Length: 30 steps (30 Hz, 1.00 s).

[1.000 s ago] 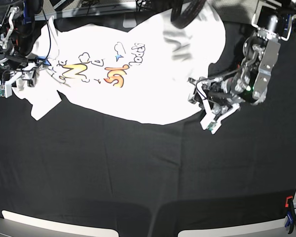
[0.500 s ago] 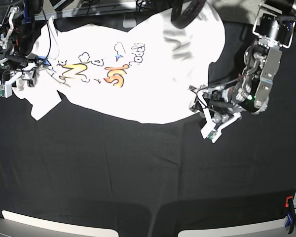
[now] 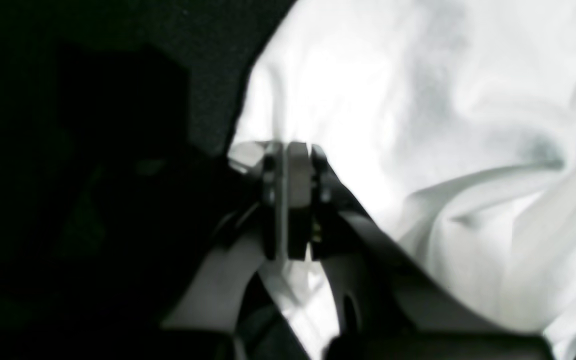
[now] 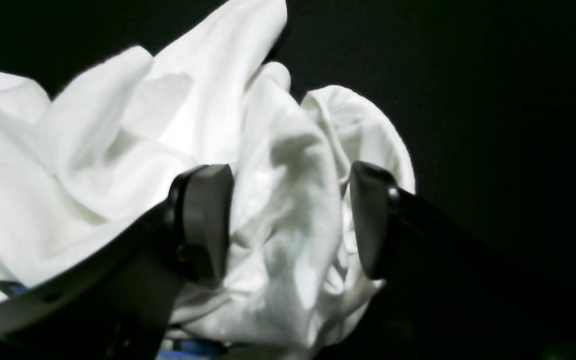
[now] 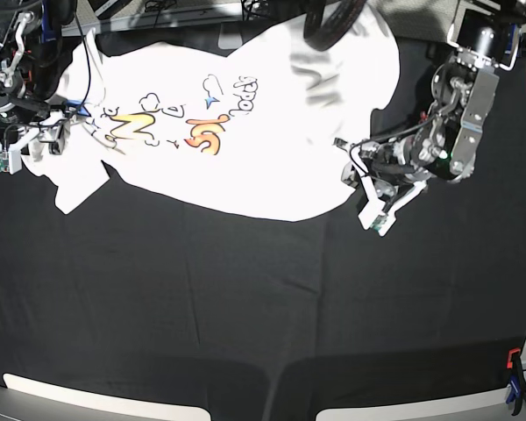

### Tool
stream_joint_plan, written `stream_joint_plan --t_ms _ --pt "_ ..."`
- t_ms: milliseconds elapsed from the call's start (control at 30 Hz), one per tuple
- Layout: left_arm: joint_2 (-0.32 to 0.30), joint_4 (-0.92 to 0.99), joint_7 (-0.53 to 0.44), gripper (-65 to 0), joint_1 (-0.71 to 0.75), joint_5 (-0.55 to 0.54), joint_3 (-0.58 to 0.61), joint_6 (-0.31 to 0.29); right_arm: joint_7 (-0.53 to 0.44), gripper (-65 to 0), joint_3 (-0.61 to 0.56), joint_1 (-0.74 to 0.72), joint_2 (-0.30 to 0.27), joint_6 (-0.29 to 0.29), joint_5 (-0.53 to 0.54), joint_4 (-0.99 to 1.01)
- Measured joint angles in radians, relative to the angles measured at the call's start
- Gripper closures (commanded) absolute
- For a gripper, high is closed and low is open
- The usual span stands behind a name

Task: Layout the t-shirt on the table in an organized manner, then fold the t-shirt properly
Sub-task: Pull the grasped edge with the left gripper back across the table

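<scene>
**Insp. A:** Located the t-shirt [image 5: 272, 132]?

**Insp. B:** Found on the table [image 5: 245, 307], far half, spread crosswise, print [image 5: 197, 132] facing up. Lay mostly flat across the middle, rumpled at both ends. Noted one sleeve [image 5: 74, 189] pointing toward the near side at the base view's left end.

**Insp. A:** Checked L gripper [image 3: 290, 165]?

**Insp. B:** Checked. Seen low at the shirt's edge, base view's right, approx. where white cloth meets black. Jaws brought together, no gap betw. the tips. Per wrist cam, white fabric showed on both sides of the tips and below them; appeared nipped on the shirt's edge. Could not tell how much cloth was caught.

**Insp. A:** And R gripper [image 4: 290, 220]?

**Insp. B:** Jaws wide apart, set astride a bunched-up ridge of the shirt at the opp. end. Saw cloth standing up betw. the fingers [image 4: 203, 220], against one pad or v. near it. Nothing clamped.

**Insp. A:** Condition of fabric there?

**Insp. B:** Heaped in several folds, not laid out.

**Insp. A:** Anything else on the surface?

**Insp. B:** Logged a red clip [image 5: 514, 360] w/ a blue clip [image 5: 511, 396] just below it at the near R-hand edge of the base view. Well apart from the shirt.
</scene>
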<state>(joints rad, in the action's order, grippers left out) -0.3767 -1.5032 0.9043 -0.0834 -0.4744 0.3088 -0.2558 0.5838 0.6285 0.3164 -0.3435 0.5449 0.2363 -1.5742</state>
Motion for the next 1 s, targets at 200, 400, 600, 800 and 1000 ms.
stream_joint_plan --t_ms 200,400,600,800,1000 --pt "-0.006 0.000 -0.008 0.0 -0.110 0.119 0.005 -0.007 0.000 -36.2 0.000 0.000 0.000 0.000 0.000 -0.001" --pt "-0.019 -0.008 0.094 0.0 -0.191 0.007 0.005 -0.007 0.000 -36.2 0.000 0.000 0.000 0.000 0.000 -0.001" --pt "-0.019 -0.202 0.225 0.0 -0.028 -0.265 0.006 -0.160 -0.001 -36.2 0.000 0.000 0.003 0.000 0.001 -0.002" --pt "-0.020 -0.449 0.212 0.0 0.185 -0.349 0.005 -0.230 -0.003 -36.2 0.000 0.000 0.003 0.000 0.001 -0.004" --pt "-0.020 -0.462 0.196 -11.5 0.293 -0.341 0.005 -0.251 -0.003 -36.2 -0.001 0.000 0.003 0.000 0.001 -0.003"
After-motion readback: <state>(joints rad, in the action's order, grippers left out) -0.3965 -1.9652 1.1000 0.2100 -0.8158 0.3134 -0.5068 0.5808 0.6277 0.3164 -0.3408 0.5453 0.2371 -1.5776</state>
